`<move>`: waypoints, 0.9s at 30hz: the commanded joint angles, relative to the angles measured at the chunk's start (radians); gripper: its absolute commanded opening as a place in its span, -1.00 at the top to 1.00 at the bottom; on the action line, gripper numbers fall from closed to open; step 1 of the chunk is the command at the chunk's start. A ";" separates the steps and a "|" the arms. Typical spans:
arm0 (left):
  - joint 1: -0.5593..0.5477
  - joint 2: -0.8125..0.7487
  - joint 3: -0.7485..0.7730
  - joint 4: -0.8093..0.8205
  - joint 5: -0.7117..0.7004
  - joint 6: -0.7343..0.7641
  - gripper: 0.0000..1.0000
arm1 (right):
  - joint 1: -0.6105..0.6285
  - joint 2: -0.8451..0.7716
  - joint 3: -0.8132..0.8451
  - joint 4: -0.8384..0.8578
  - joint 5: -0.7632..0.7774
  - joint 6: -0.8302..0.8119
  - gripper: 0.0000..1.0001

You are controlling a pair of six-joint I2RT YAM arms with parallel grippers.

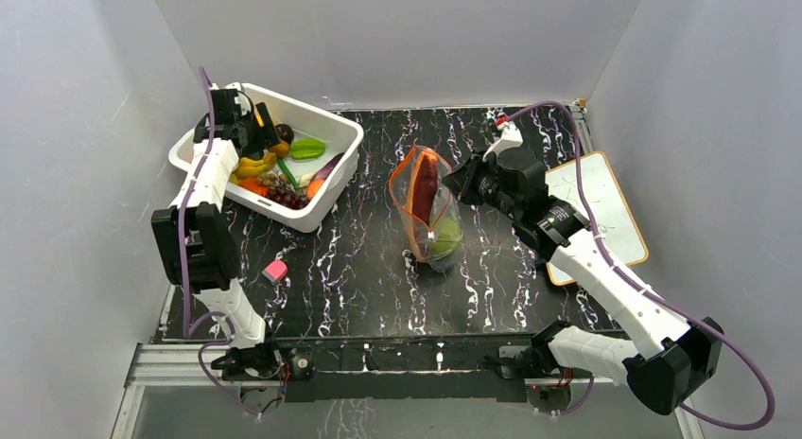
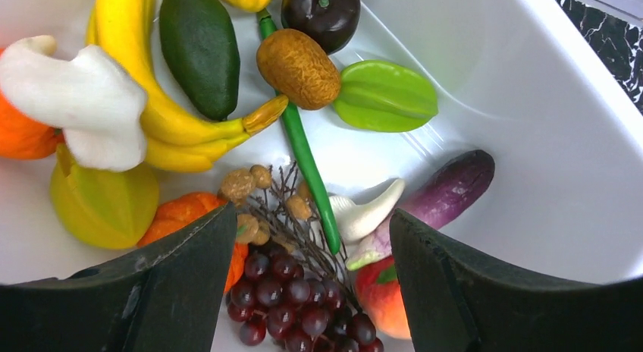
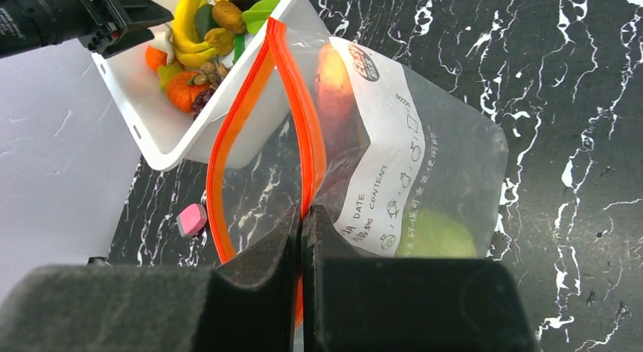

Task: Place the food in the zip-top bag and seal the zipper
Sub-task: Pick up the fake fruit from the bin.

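The clear zip-top bag (image 1: 427, 217) stands mid-table with its mouth open. It holds a dark red piece (image 3: 334, 94) and a pale-green cabbage (image 3: 436, 234). My right gripper (image 3: 302, 212) is shut on one side of the red-orange zipper (image 3: 303, 132) and holds the bag up; it also shows in the top view (image 1: 462, 182). My left gripper (image 2: 311, 215) is open and empty above the food in the white bin (image 2: 531, 102). Dark grapes (image 2: 296, 306) lie between its fingers, beside a peach (image 2: 383, 295), a purple eggplant (image 2: 447, 193), a green bean (image 2: 303, 155) and a banana (image 2: 129, 56).
The white bin (image 1: 331, 127) sits at the back left, close to the bag. A small pink block (image 1: 275, 271) lies on the black marbled table in front of the bin. A white board (image 1: 610, 207) lies at the right edge. Grey walls enclose the table.
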 commanded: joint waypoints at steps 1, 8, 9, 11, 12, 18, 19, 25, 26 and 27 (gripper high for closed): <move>0.003 0.063 0.043 0.066 0.047 0.022 -0.45 | -0.003 -0.027 0.055 0.088 0.050 -0.021 1.00; 0.015 0.192 0.086 0.224 0.012 0.122 -0.51 | -0.003 0.020 0.104 0.073 0.057 -0.053 1.00; 0.017 0.219 0.111 0.227 0.014 0.138 -0.55 | -0.003 0.032 0.112 0.072 0.042 -0.060 1.00; 0.017 0.273 0.152 0.240 0.011 0.151 -0.62 | -0.003 0.055 0.125 0.061 0.037 -0.062 1.00; 0.017 0.293 0.165 0.253 0.007 0.149 -0.64 | -0.003 0.059 0.126 0.061 0.041 -0.062 1.00; 0.018 0.412 0.275 0.259 0.056 0.135 -0.55 | -0.003 0.080 0.142 0.064 0.082 -0.070 1.00; 0.018 0.429 0.290 0.254 0.072 0.132 -0.54 | -0.003 0.084 0.146 0.064 0.085 -0.073 1.00; 0.018 0.470 0.303 0.242 0.088 0.112 -0.51 | -0.003 0.103 0.150 0.066 0.099 -0.074 1.00; 0.018 0.469 0.301 0.234 0.086 0.109 -0.51 | -0.003 0.103 0.148 0.066 0.099 -0.071 1.00; 0.019 0.468 0.299 0.226 0.083 0.107 -0.51 | -0.004 0.102 0.146 0.066 0.100 -0.070 1.00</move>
